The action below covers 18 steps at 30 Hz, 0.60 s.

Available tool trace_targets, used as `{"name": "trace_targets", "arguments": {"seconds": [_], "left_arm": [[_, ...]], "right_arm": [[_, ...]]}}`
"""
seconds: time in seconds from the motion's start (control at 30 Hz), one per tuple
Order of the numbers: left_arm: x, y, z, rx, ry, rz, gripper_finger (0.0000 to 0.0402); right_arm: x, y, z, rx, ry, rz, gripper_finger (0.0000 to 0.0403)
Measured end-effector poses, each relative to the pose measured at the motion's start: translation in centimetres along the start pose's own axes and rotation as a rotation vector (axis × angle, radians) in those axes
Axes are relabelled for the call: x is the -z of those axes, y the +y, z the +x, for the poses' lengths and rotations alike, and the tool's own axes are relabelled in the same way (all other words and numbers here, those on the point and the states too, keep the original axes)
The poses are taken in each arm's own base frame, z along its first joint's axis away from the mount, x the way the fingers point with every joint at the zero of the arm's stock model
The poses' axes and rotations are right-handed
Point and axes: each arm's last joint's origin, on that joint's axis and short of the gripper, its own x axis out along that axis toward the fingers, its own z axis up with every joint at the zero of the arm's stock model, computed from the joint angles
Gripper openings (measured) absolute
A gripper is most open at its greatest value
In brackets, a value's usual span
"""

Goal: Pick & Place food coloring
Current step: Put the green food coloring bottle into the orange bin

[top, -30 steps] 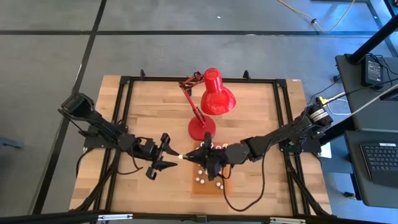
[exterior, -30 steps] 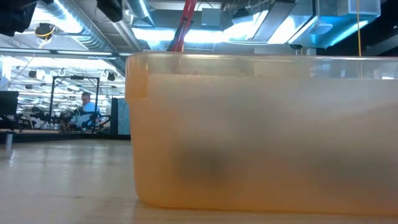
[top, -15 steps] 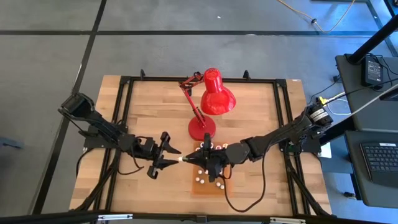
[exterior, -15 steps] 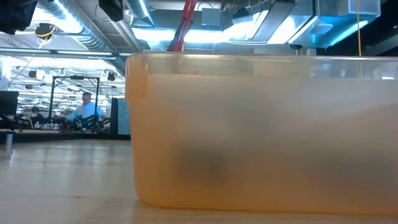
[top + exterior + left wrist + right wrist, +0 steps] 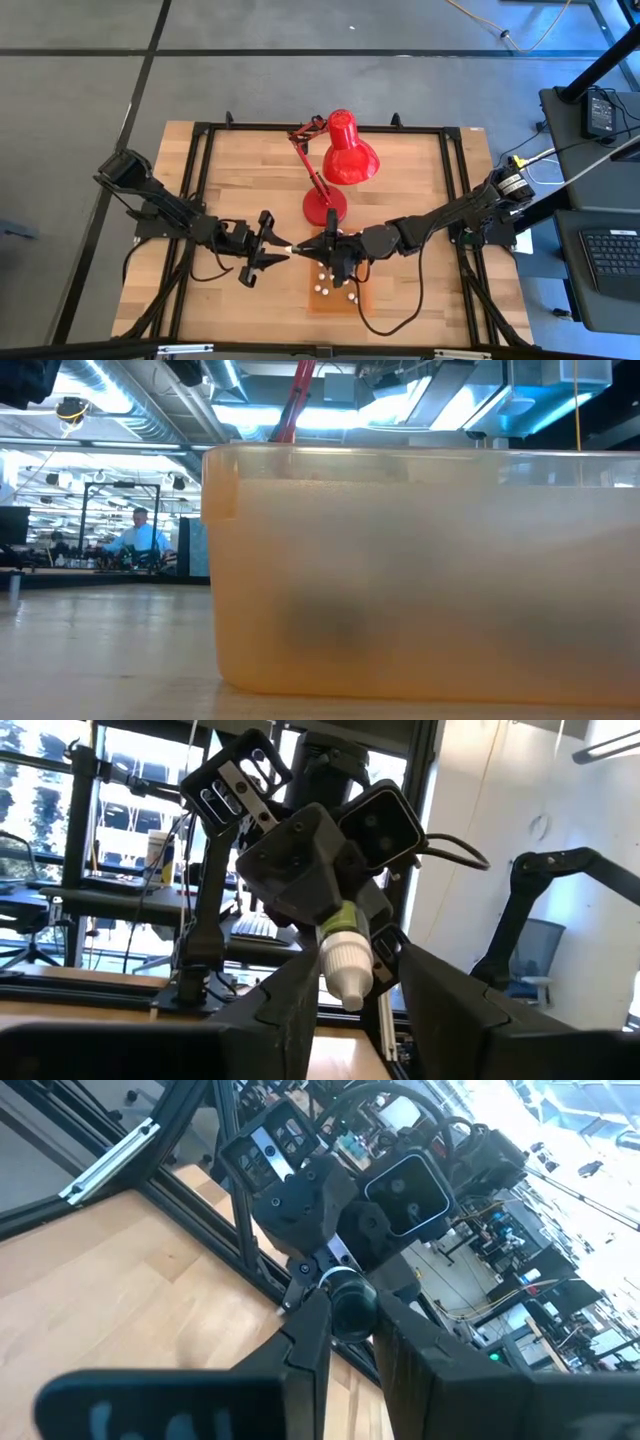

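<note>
One food coloring bottle (image 5: 297, 249) hangs level above the table, between my two grippers, just left of the orange tray (image 5: 335, 300). Its white pointed cap (image 5: 346, 970) points at my left gripper (image 5: 284, 251), whose fingers stand on either side of the cap. My right gripper (image 5: 318, 248) is shut on the bottle's other end. Several more small white-capped bottles (image 5: 322, 289) lie in the tray under the right gripper. The low view shows the tray's wall (image 5: 400, 560), with table and room beside it. My left gripper has the bottle's white cap (image 5: 352, 982) between its two fingers (image 5: 296, 1005), which come level from the table's left and lie along the bottle. I see a small gap between fingers and cap. My right gripper pinches the bottle's body near its dark base (image 5: 350, 1302) between its two fingers (image 5: 306, 1342). It comes level from the table's right. The bottle is clear of table and tray, cap toward the left gripper.
A red desk lamp (image 5: 340, 160) stands just behind the grippers, its base (image 5: 324, 206) close to the far side of the tray. Bare wooden table lies to the left and right. Black frame rails (image 5: 190, 230) run along the table's edges.
My right gripper has edged a little toward the far edge and the left gripper, carrying the bottle level. The left arm has kept its place.
</note>
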Motion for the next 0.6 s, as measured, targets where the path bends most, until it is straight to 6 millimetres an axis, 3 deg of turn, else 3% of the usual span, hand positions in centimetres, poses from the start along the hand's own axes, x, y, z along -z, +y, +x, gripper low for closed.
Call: {"name": "trace_targets", "arguments": {"seconds": [0.6], "left_arm": [[0.01,0.01,0.00,-0.003,0.001,0.032,0.0063]], "right_arm": [[-0.03,0.02,-0.01,-0.002,-0.002,-0.001,0.0069]]}}
